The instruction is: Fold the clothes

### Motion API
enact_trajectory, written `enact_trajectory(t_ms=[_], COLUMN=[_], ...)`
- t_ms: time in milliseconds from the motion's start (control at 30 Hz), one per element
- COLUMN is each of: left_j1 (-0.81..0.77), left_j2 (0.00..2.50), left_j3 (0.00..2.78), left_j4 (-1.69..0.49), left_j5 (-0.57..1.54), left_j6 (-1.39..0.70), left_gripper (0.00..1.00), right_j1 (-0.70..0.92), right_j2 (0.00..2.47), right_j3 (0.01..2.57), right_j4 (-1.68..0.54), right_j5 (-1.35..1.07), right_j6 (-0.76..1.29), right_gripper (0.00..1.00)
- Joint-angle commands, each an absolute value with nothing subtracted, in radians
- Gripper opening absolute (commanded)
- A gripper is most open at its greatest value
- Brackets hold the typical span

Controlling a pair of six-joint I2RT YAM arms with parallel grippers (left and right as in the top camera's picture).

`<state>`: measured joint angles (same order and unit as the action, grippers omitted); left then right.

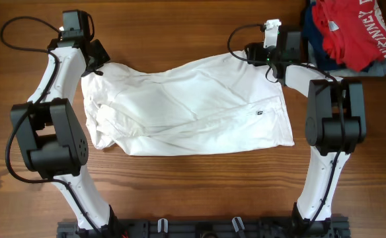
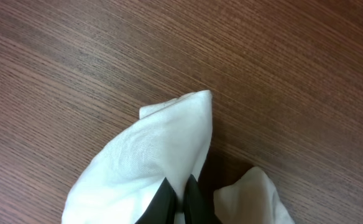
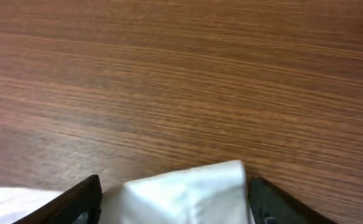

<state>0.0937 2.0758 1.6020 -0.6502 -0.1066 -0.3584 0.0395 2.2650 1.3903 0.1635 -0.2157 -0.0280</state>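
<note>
The T-shirt [image 1: 186,106] lies spread across the middle of the counter [image 1: 193,178], folded roughly in half, its left side bunched and wrinkled. At its far left corner the left end effector [image 2: 176,198] is pinched tight on a peak of cloth. At the far right corner the right end effector [image 3: 174,198] stands wide, the corner lying loose between its fingers. To finish this fold cleanly, I judge both corners should settle flat and level before the left lets go. Far right sits a red garment [image 1: 351,30] on blue ones.
</note>
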Motion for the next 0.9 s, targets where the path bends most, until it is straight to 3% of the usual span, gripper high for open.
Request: enact_trajectory(t_ms=[0, 167, 233, 300, 367, 433, 867], left_j1=[0.099, 0.099, 0.099, 0.099, 0.099, 0.099, 0.117], left_j2=[2.08, 2.08, 2.08, 2.08, 2.08, 2.08, 1.989], left_j3=[1.621, 1.621, 1.621, 1.621, 1.621, 1.621, 1.621], left_j4=[-0.655, -0.666, -0.666, -0.667, -0.669, -0.67, -0.674], left_j5=[-0.098, -0.098, -0.098, -0.098, -0.098, -0.098, -0.098], left_j6=[-0.374, -0.374, -0.375, -0.374, -0.374, -0.374, -0.371], left_gripper=[0.04, 0.04, 0.04, 0.04, 0.04, 0.04, 0.04], right_j1=[0.039, 0.039, 0.04, 0.043, 0.049, 0.051, 0.02], right_j2=[2.3, 2.312, 2.318, 2.32, 2.32, 2.319, 2.199], right_j3=[1.403, 1.403, 1.402, 1.402, 1.403, 1.405, 1.586], right_j4=[0.176, 0.189, 0.19, 0.177, 0.168, 0.173, -0.013], right_j5=[-0.156, -0.145, -0.156, -0.177, -0.183, -0.176, -0.13], right_j6=[-0.027, -0.026, -0.026, -0.026, -0.025, -0.018, 0.03], right_gripper=[0.77, 0.77, 0.71, 0.55, 0.27, 0.14, 0.04])
